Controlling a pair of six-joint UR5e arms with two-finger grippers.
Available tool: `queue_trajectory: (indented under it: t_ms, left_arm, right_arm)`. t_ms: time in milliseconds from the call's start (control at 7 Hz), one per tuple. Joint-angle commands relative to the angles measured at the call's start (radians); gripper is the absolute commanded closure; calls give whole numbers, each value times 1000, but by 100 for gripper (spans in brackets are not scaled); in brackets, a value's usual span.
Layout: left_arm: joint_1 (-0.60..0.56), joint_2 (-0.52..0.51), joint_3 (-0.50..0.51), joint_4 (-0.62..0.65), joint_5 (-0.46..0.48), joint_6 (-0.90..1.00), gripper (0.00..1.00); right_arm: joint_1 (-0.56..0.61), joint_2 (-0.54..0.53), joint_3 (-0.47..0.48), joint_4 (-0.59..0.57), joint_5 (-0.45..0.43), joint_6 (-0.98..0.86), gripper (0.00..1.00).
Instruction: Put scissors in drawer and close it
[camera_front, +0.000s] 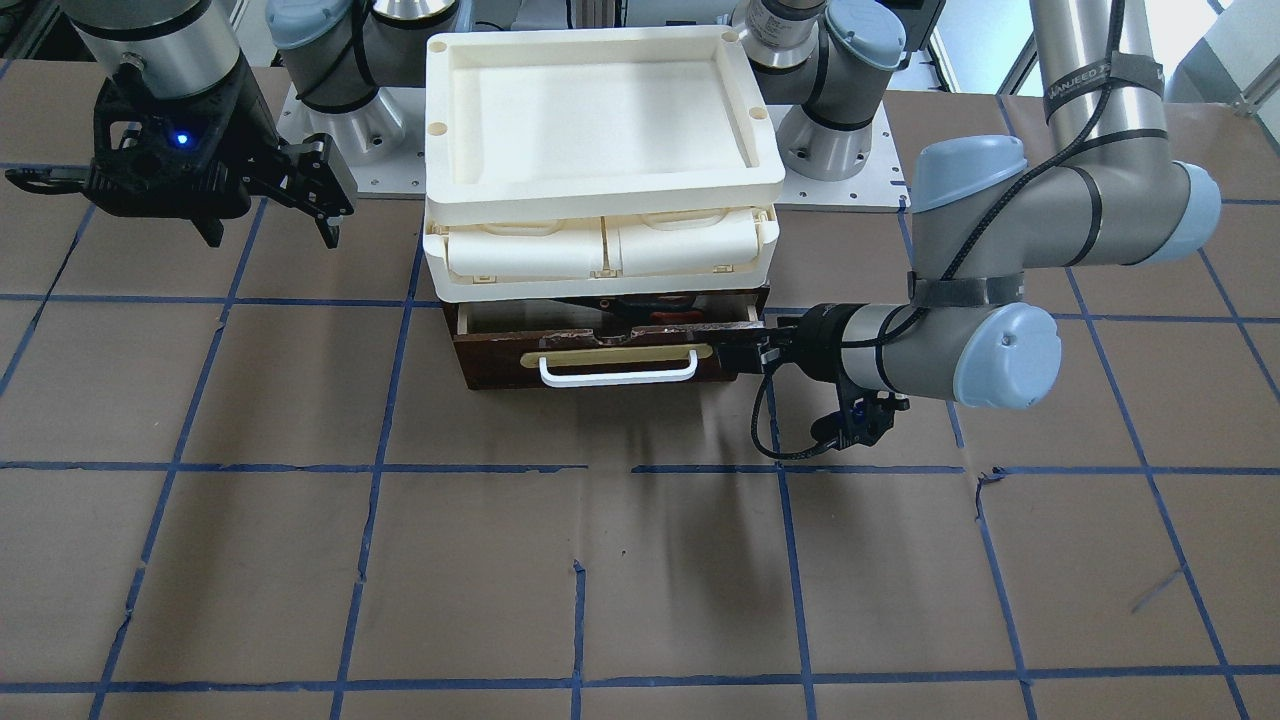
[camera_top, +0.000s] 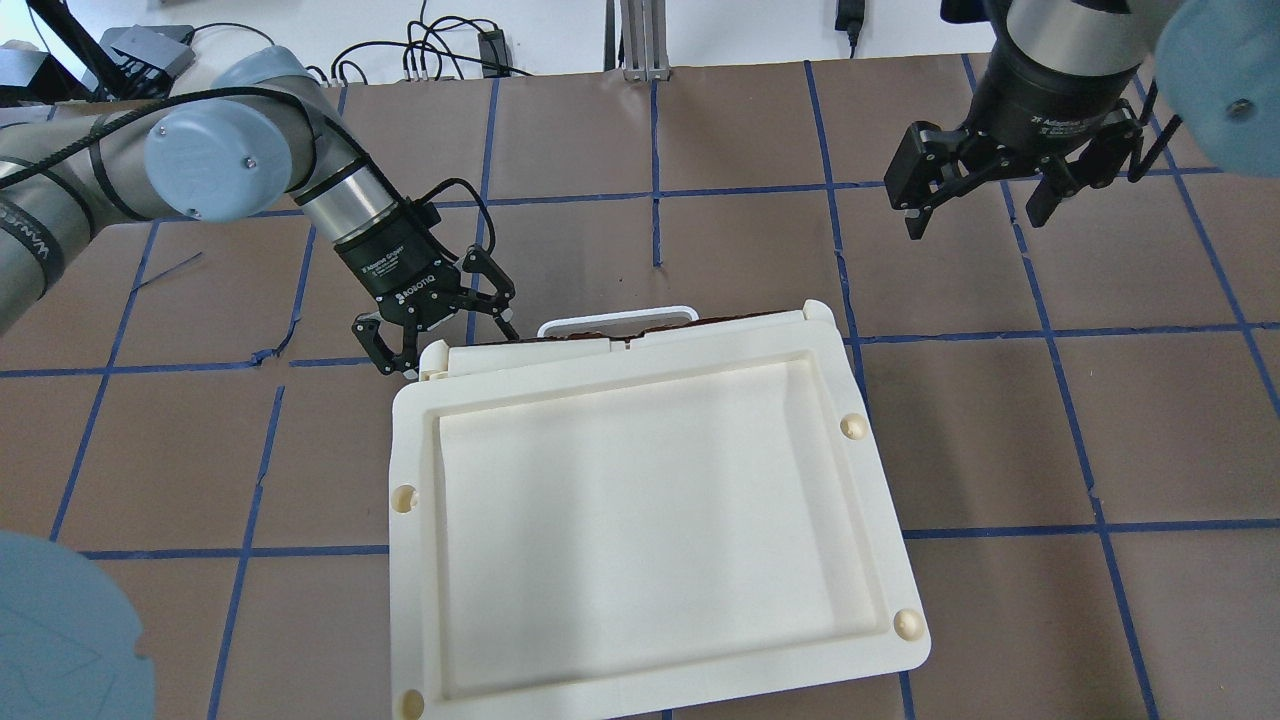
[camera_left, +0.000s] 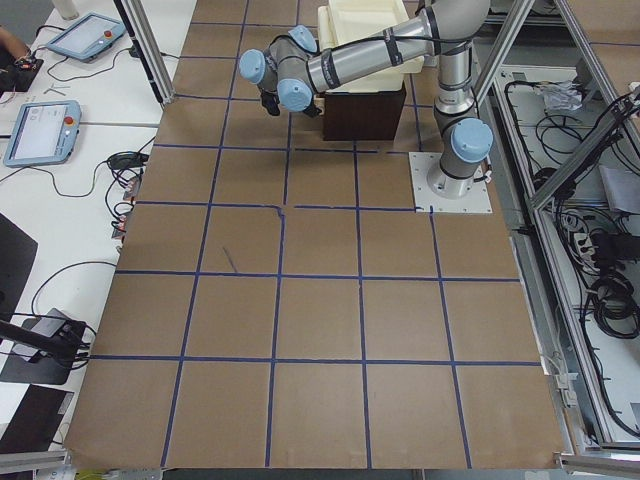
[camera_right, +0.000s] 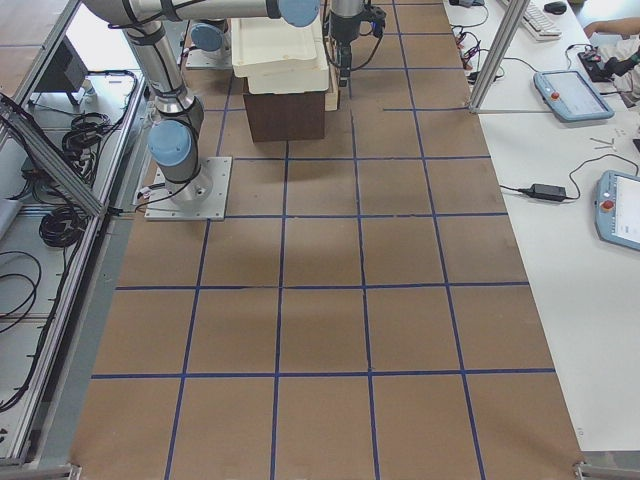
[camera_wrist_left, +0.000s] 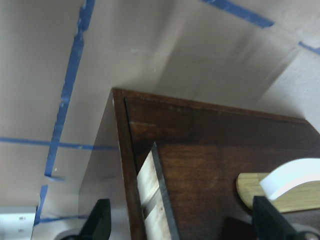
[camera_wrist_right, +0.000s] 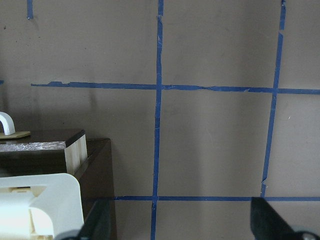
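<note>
The drawer (camera_front: 600, 362) has a dark brown front, a brass plate and a white wire handle (camera_front: 618, 372). It sticks out a little from under the cream tray-topped box (camera_front: 600, 188). The scissors (camera_front: 672, 317) lie inside it, only partly visible, dark with a bit of orange. My left gripper (camera_front: 738, 346) is open at the drawer front's end, its fingers on either side of that corner, which the left wrist view (camera_wrist_left: 182, 225) shows. It also shows in the overhead view (camera_top: 447, 348). My right gripper (camera_front: 270, 232) is open and empty, hovering off to the other side of the box (camera_top: 975, 220).
The cream box's tray top (camera_top: 420, 480) hides most of the drawer from above; only the handle (camera_top: 617, 318) and the front's top edge show. Both arm bases stand behind the box. Brown table with blue tape lines (camera_front: 780, 560) lies in front.
</note>
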Motion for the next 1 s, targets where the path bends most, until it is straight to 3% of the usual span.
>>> queue_trajectory:
  t_ms: [0,857]
  left_arm:
    - [-2,0,0,-59,0,-7,0]
    - [-28,1,-2,-86,-9,-152,0]
  right_arm:
    - [-1,0,0,0,0,0,0]
    - [-1,1,2,0,-2,-2,0]
